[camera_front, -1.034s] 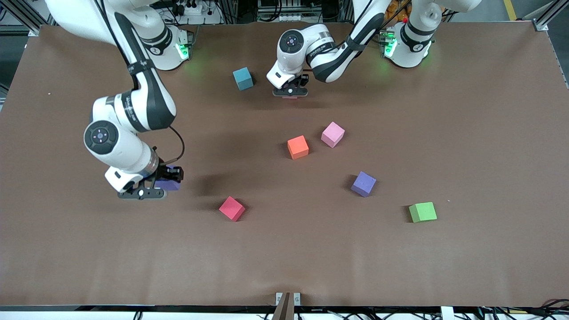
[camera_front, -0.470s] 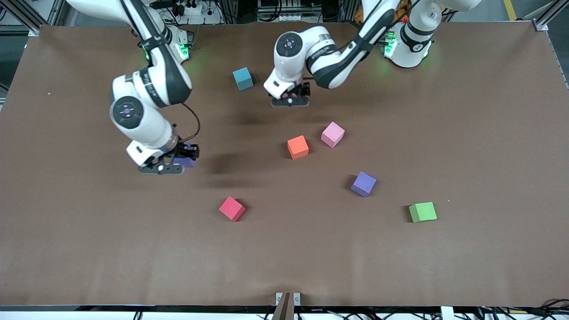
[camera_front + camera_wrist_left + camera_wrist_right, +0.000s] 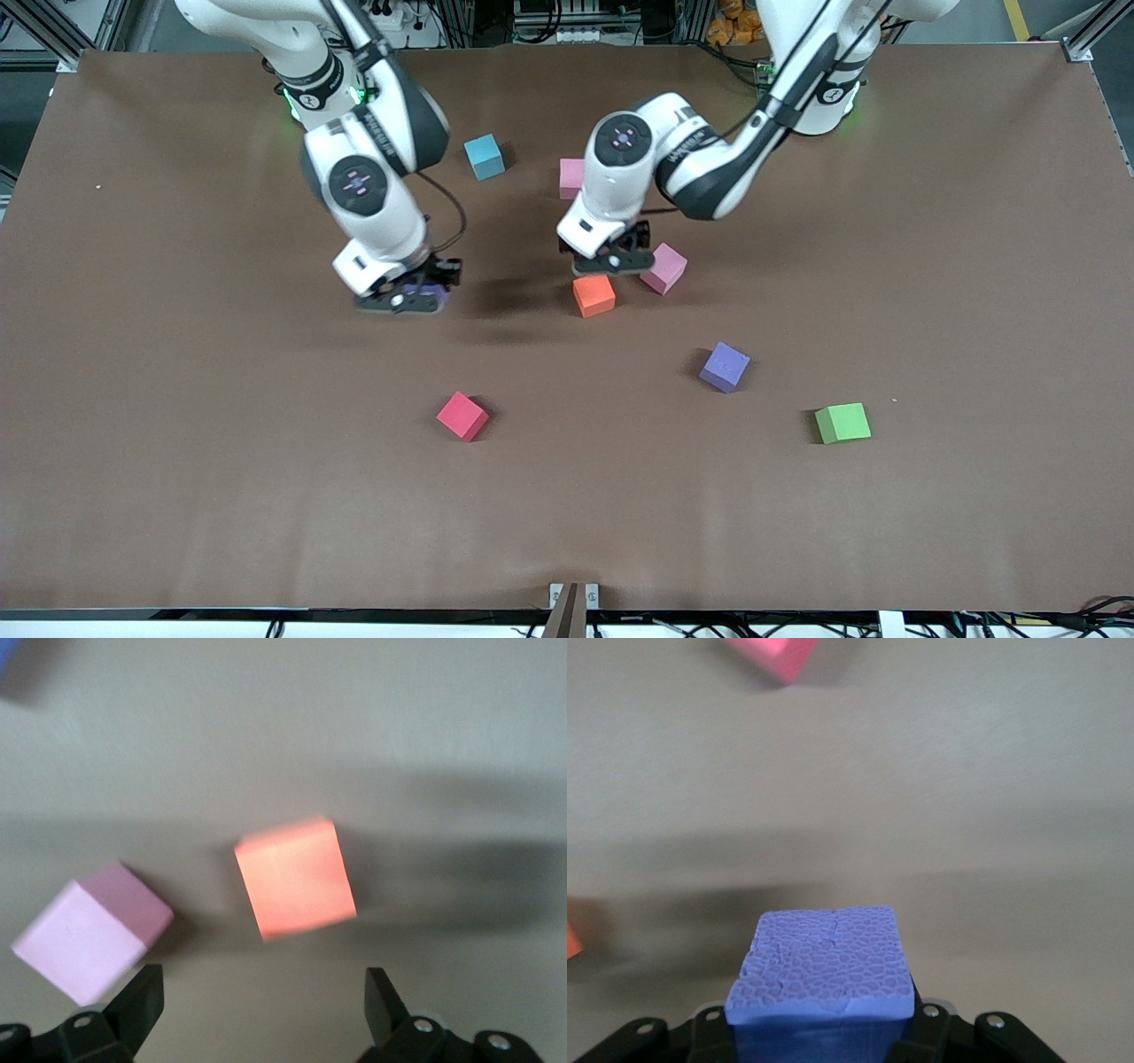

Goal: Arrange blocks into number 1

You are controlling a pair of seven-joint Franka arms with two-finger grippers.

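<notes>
right gripper (image 3: 409, 297) clamps a light, squashy purple foam cube (image 3: 822, 967) by opposite flat faces; left gripper (image 3: 611, 260) hangs wide open over the orange foam cube (image 3: 295, 879)

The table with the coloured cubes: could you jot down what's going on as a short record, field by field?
Right gripper: jaws shut on a purple cube, carried above the table
Left gripper: jaws open, empty, over the orange cube
Pink cubes: one beside the orange cube, one near the light blue cube
Second purple cube: loose on the table
Red cube: loose, nearer the front camera than the orange cube
Green cube: toward the left arm's end
</notes>
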